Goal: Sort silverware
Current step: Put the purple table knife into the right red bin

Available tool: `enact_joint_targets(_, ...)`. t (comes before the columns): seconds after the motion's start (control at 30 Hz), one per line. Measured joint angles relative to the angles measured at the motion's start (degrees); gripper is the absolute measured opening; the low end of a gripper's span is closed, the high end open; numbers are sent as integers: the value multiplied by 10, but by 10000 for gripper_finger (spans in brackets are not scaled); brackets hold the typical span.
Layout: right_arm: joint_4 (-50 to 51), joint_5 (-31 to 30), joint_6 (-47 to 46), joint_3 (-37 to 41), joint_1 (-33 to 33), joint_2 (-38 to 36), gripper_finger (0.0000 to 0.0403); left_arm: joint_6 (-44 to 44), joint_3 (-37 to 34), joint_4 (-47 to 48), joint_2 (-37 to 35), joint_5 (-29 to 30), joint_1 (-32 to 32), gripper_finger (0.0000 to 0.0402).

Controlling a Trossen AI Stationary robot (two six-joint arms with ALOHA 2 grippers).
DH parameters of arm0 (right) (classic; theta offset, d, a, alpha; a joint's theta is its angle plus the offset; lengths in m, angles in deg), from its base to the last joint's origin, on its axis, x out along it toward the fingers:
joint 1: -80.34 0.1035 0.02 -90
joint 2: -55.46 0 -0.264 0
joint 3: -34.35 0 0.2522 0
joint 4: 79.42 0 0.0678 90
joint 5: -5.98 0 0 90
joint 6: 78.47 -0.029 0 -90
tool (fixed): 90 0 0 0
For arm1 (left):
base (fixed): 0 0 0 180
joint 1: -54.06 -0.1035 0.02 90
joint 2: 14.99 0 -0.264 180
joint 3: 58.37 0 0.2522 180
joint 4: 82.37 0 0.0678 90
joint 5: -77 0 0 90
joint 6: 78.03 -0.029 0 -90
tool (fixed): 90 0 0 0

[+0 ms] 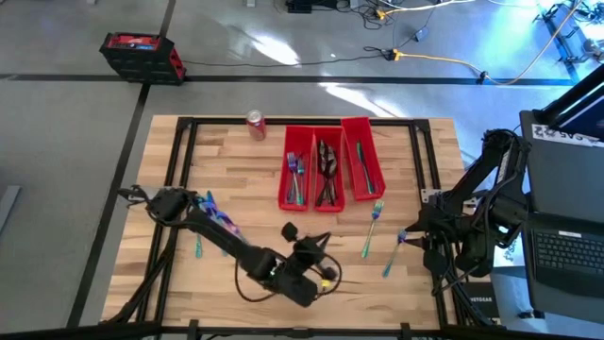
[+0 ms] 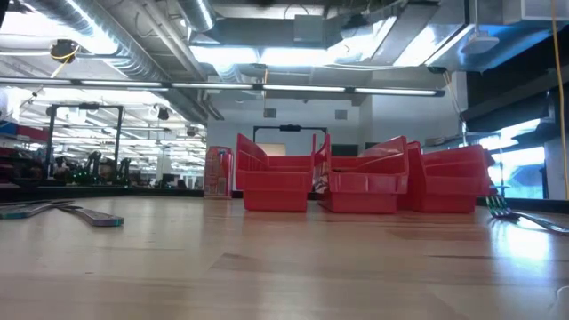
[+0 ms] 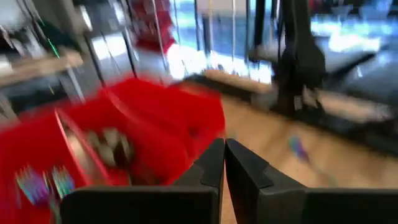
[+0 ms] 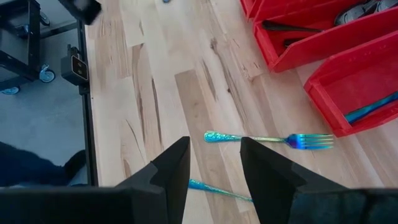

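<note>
Three red bins (image 1: 329, 170) mid-table; soda can (image 1: 256, 125) just beside.

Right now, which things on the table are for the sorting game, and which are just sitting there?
For the job:
loose fork
second loose piece
silverware pile
silverware already in the bins
three red bins

Just lying about:
red can
black-and-red crate on the floor

Bright overhead light; floor glare; left wrist view motion-blurred, bins (image 3: 124, 130) seemingly smeared.
</note>
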Motion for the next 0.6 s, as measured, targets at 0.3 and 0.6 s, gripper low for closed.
enact_joint_targets(0.3,2,-33,2,0,0,0,127,318,0,380,-30,-58,71,0)
enact_joint_targets(0.6,0,-16,2,0,0,0,127,376,0,422,-57,-47,152,0)
